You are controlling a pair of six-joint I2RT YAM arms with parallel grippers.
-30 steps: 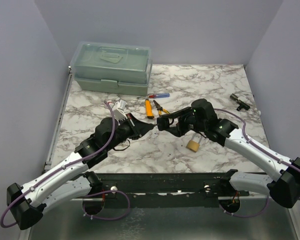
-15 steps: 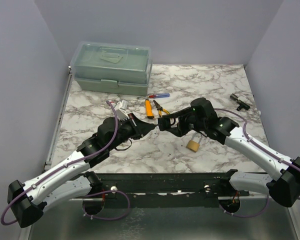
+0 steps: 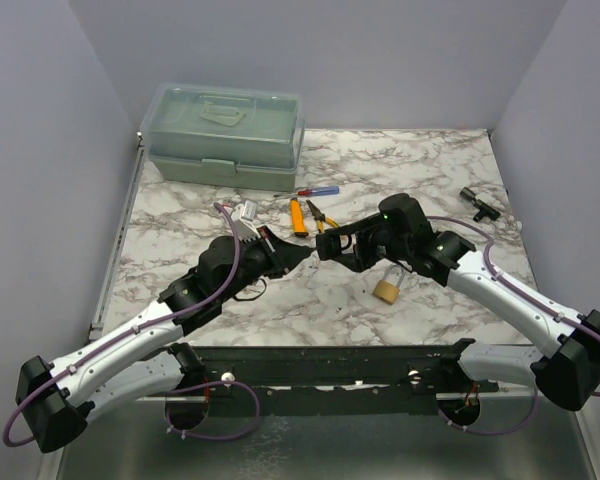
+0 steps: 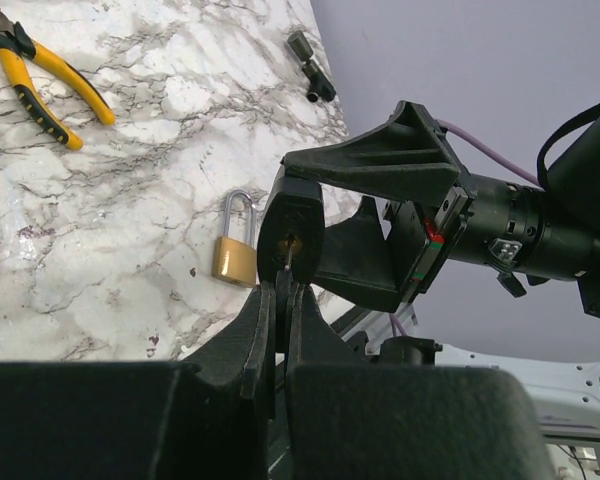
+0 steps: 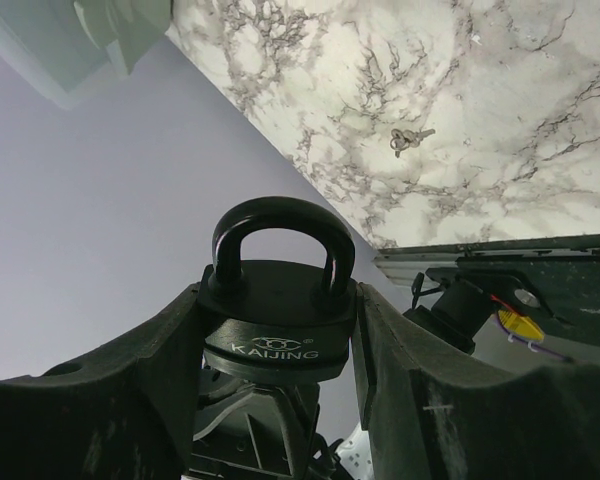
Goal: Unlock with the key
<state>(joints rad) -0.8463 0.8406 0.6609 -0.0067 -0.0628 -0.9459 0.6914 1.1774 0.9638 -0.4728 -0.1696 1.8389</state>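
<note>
My right gripper (image 3: 332, 246) is shut on a black padlock (image 5: 278, 325) marked KAIJING and holds it above the table, shackle back toward the wrist. In the left wrist view the padlock's underside (image 4: 288, 225) faces my left gripper (image 4: 283, 288). That gripper is shut on a thin key (image 4: 285, 268) whose tip sits at the keyhole. In the top view the left gripper (image 3: 298, 257) and the black padlock (image 3: 320, 248) meet tip to tip over the table's middle. How deep the key sits is hidden.
A brass padlock (image 3: 386, 290) lies under the right arm and also shows in the left wrist view (image 4: 235, 257). Yellow-handled pliers (image 3: 321, 215), an orange tool (image 3: 297, 216) and a screwdriver (image 3: 317, 191) lie behind. A green toolbox (image 3: 225, 137) stands back left. A small black part (image 3: 477, 203) lies far right.
My left arm has edged slightly toward the padlock. The right arm has barely moved and both grips are unchanged.
</note>
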